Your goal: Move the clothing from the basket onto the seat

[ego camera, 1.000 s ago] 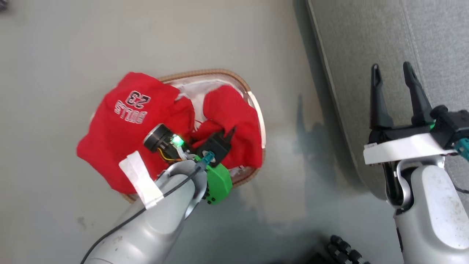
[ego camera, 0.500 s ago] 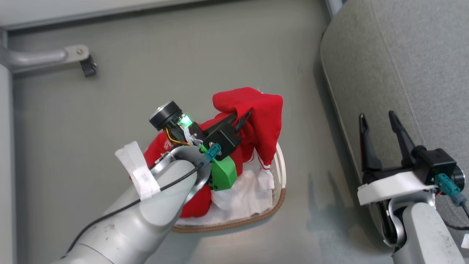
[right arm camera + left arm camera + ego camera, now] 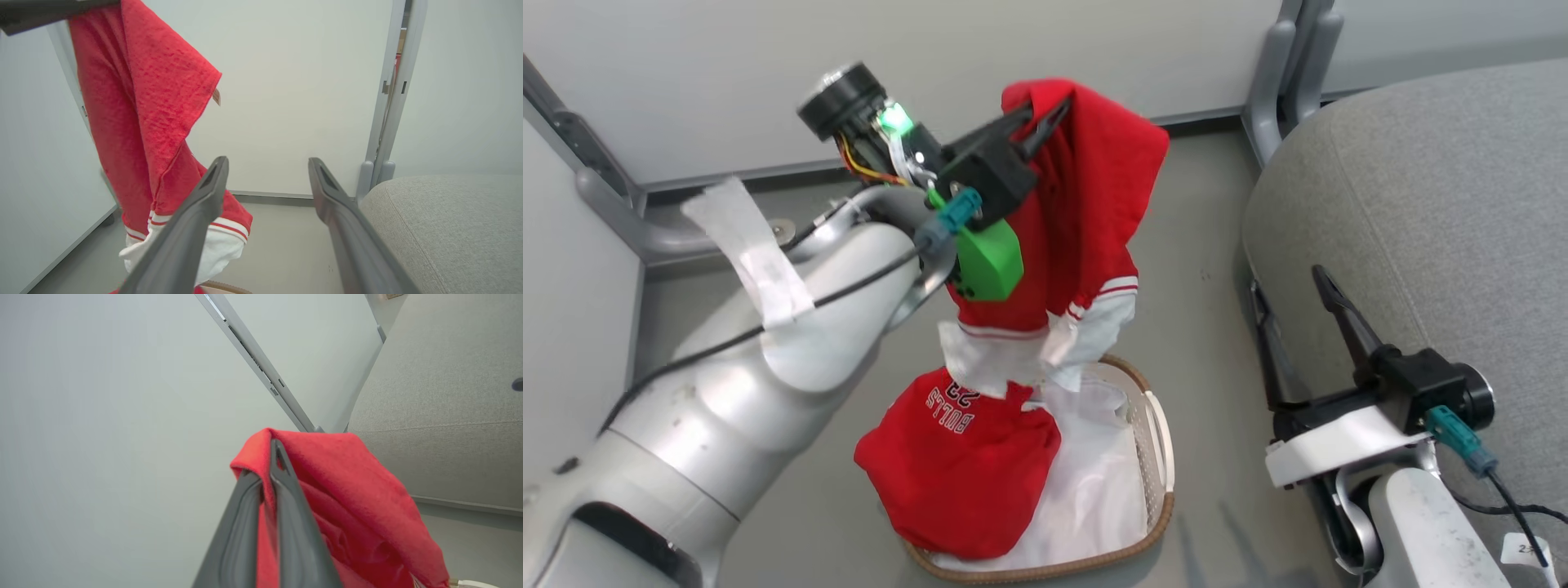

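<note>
My left gripper (image 3: pixel 1049 114) is shut on a fold of a red garment with white trim (image 3: pixel 1094 212), which hangs down from it above the basket (image 3: pixel 1156 514). In the left wrist view the two fingers (image 3: pixel 282 477) pinch the red cloth (image 3: pixel 359 490). The other piece of clothing, red with white "BULLS 23" lettering (image 3: pixel 964 465), lies in the basket and droops over its left rim. The white liner (image 3: pixel 1094 490) shows beside it. My right gripper (image 3: pixel 1286 282) is open and holds nothing, low beside the grey seat (image 3: pixel 1421 204); its own view shows the spread fingers (image 3: pixel 204 196) and the hanging garment (image 3: pixel 147 102).
Pale wall panels (image 3: pixel 686 73) with grey metal posts (image 3: pixel 1278 73) stand behind the basket. A grey bracket (image 3: pixel 629 229) runs along the floor at the left. The seat's rounded edge (image 3: pixel 449 220) lies right of my right gripper.
My left gripper has risen well above the basket with the trimmed red garment, which now hangs at full length. The head view has tilted up. The right gripper stays open.
</note>
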Motion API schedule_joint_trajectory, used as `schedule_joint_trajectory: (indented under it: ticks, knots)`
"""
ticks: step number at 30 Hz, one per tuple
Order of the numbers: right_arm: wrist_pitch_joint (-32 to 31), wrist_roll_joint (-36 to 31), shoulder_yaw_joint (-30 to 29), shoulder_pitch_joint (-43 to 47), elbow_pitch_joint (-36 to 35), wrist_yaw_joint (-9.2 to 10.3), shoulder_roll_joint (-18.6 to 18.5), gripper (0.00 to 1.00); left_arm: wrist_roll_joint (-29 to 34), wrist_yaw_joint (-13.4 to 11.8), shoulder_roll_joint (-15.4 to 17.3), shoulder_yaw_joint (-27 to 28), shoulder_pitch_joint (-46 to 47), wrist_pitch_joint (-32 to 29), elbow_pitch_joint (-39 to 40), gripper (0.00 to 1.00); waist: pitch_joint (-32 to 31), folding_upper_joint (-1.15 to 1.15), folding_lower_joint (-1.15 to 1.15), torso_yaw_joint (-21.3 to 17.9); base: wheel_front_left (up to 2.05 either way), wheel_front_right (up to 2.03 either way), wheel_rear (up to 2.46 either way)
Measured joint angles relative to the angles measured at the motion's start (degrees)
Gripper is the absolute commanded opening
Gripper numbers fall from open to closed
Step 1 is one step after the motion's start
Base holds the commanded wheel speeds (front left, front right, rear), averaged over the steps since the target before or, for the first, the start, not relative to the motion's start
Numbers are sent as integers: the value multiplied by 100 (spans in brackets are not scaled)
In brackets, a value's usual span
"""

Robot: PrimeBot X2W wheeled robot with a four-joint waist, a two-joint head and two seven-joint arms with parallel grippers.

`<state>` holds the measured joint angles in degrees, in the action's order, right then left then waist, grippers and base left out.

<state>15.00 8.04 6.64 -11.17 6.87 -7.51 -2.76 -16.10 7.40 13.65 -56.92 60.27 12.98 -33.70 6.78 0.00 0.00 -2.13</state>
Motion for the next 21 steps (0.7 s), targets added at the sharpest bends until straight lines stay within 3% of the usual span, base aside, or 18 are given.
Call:
schedule_joint_trajectory:
  ticks: [10, 21]
  knots:
    - [0, 180, 588, -157, 67, 0, 2, 100, -257, 1, 98, -68, 374, -138, 211, 0, -334, 0, 0, 0, 0, 0, 0]
    - [1, 780, 1589, -647, 534, 0, 2, 100, -435, -2, -99, -214, 382, -260, 334, 0, -602, 0, 0, 170, 0, 0, 0]
